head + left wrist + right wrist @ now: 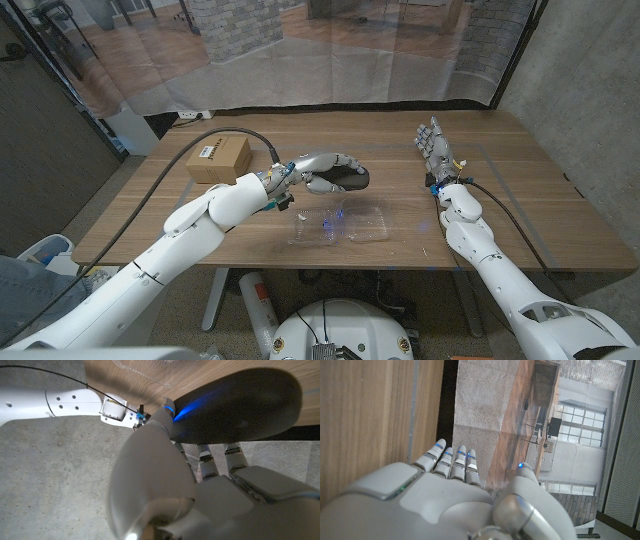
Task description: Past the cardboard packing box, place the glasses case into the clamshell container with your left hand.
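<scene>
Nearest the camera in the head view, the clear clamshell container (343, 225) lies open on the wooden table (520, 200), low in the middle of the frame, and nothing can be made out inside it. Just above it, at frame centre, the left hand (322, 170) grips the dark glasses case (343, 179), fingers wrapped round it; the left wrist view shows the case (235, 407) pressed against the thumb. The cardboard packing box (220, 159) sits flaps closed at centre left. At centre right, the right hand (436, 152) holds nothing, fingers straight and apart (454, 462).
</scene>
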